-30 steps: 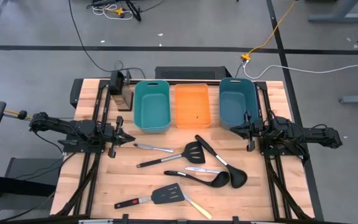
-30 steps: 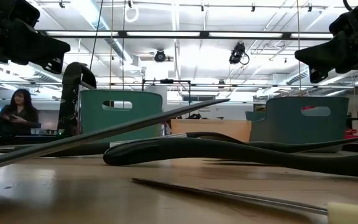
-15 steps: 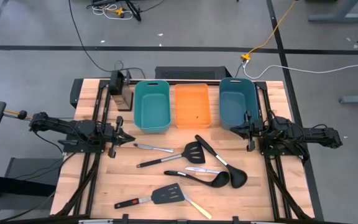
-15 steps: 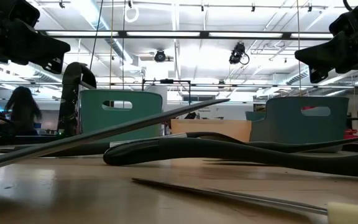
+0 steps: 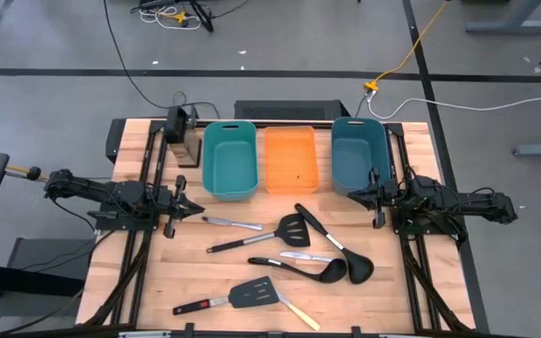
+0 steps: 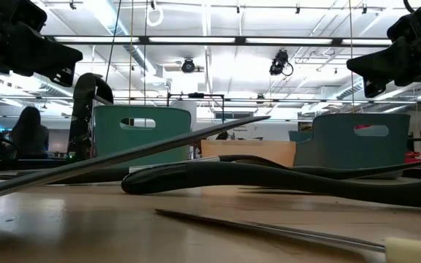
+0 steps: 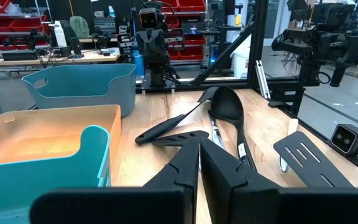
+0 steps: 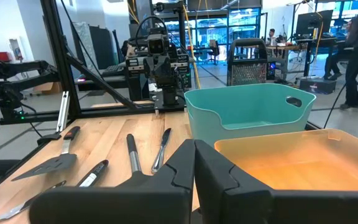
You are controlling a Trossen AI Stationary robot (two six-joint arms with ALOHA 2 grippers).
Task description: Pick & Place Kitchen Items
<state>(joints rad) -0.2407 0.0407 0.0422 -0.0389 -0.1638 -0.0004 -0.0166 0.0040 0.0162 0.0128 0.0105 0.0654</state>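
Across the middle of the high view, you are looking at the utensils lying loose on the wooden worktop (image 5: 139, 282), below the three bins. A small silver knife (image 5: 231, 223) is lying left of centre, with a black spatula (image 5: 256, 237) stretching from it toward the centre. To the right, a black spoon (image 5: 334, 246) is angling down toward the lower right, its bowl touching that of a black ladle (image 5: 301, 269), and a second small knife (image 5: 306, 255) is sitting between them. Lower down, a slotted spatula with a red-tipped handle (image 5: 225, 299) is lying near the frame's bottom, a cream-handled knife (image 5: 298, 314) just beside its blade.

The teal bin (image 5: 229, 160), orange bin (image 5: 290, 160) and darker blue bin (image 5: 359, 155) are standing side by side in the upper centre.

Your left hand (image 5: 195, 207) is hovering at the left-centre edge, fingers closed and holding nothing. Your right hand (image 5: 357, 193) is hovering at the right-centre, beside the blue bin, fingers likewise pressed together and empty.
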